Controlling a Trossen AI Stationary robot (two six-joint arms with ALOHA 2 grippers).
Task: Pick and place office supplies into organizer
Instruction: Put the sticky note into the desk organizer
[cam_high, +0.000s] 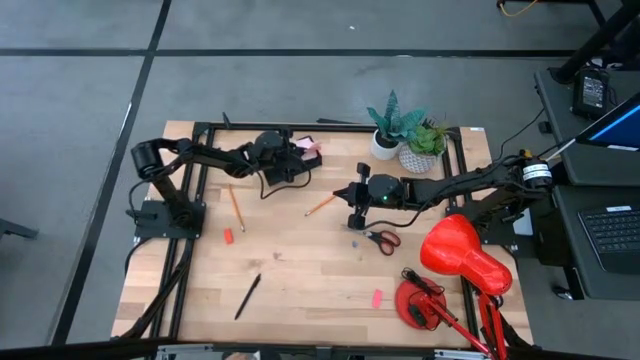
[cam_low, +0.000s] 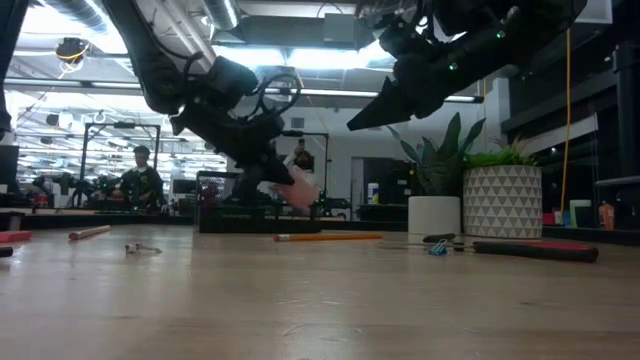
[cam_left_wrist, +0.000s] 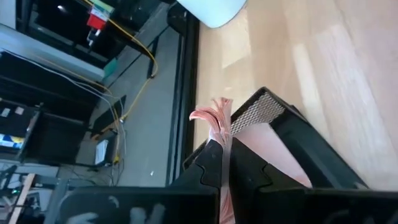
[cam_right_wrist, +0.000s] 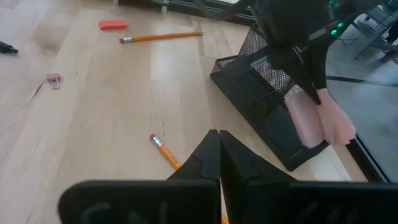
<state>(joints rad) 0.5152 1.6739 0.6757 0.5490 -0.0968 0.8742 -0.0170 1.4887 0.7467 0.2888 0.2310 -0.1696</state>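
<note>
My left gripper (cam_high: 297, 153) is at the far side of the table, shut on the pink sticky-note pad (cam_right_wrist: 318, 121), just above the dark mesh organizer (cam_right_wrist: 258, 109). My right gripper (cam_high: 341, 194) hangs shut with nothing in it, near mid-table above an orange pencil (cam_right_wrist: 164, 150). Red-handled scissors (cam_high: 383, 239) lie flat to the right of it. A second pencil (cam_high: 236, 208), two red erasers (cam_high: 228, 237) (cam_high: 378, 297) and a black pen (cam_high: 247, 296) lie flat on the wood. My left gripper pinches the pad between its two fingers, with the sheets standing edge-on in the gap (cam_left_wrist: 224, 155) and fanning out past the fingertips (cam_left_wrist: 211, 117). The fingers slant down from the table's left. The pad hangs at the organizer's open top (cam_left_wrist: 258, 113); whether it touches it I cannot tell.
Two white-potted plants (cam_high: 405, 140) stand at the far edge, right of the organizer. A red desk lamp (cam_high: 455, 265) takes up the near right corner. A small binder clip (cam_right_wrist: 53, 79) lies on the wood. The near middle of the table has open room.
</note>
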